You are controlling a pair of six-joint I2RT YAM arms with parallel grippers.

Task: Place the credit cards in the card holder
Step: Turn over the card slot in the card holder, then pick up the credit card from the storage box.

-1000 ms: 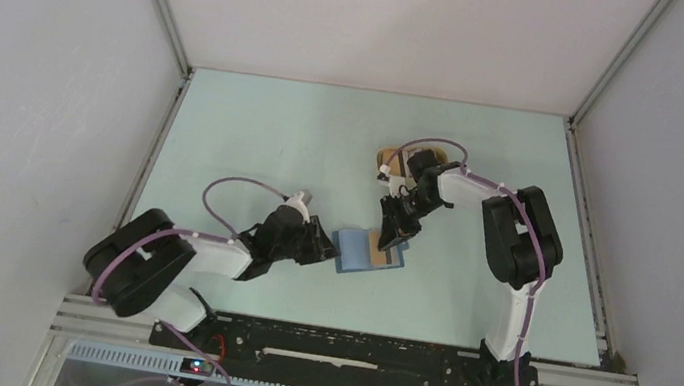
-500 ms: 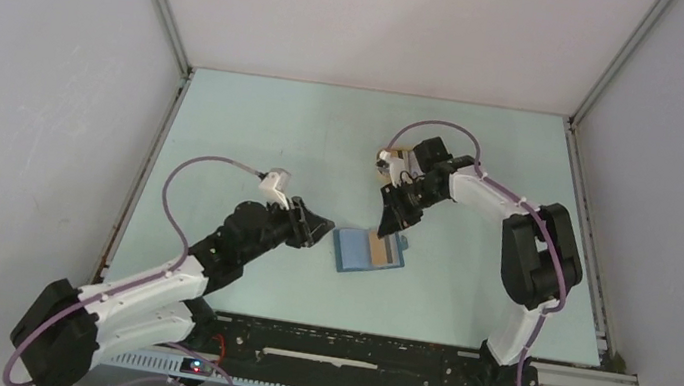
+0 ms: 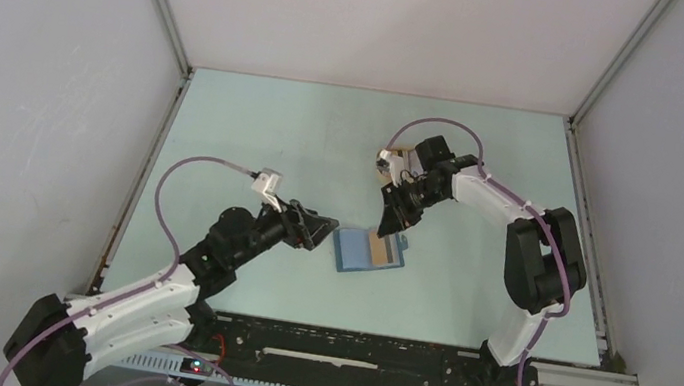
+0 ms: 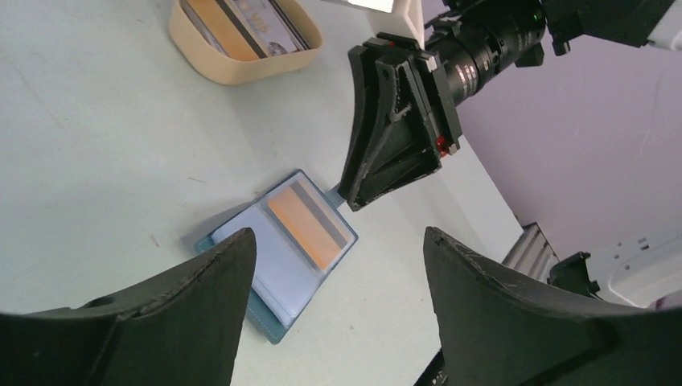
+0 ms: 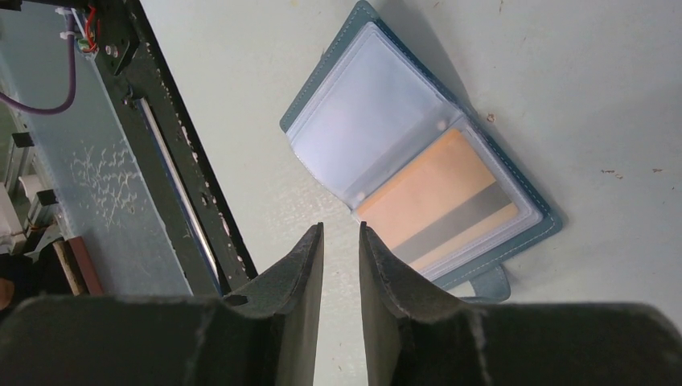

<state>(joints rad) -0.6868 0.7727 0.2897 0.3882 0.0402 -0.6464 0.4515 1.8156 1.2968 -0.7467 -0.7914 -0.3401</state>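
One teal card holder [image 3: 369, 251] lies open on the table [image 3: 276, 133], long axis left to right, with one orange card [image 5: 438, 205] in its right sleeve. The right gripper [image 3: 384, 229], fingers nearly together and empty, hangs at its far edge; the left gripper [image 3: 325, 232], spread wide, sits just left. The tan tray [image 4: 241, 71], far of the right gripper and nearer that arm, shows two more credit cards [image 4: 249, 20].

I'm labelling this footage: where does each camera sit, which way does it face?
Top external: above and behind the robot, looking down on the table; both arms show.
Left wrist: on the left gripper, facing the card holder and right gripper; own fingers show.
Right wrist: on the right gripper, looking down at the card holder; own fingers show.
Both wrist views share the orange card.
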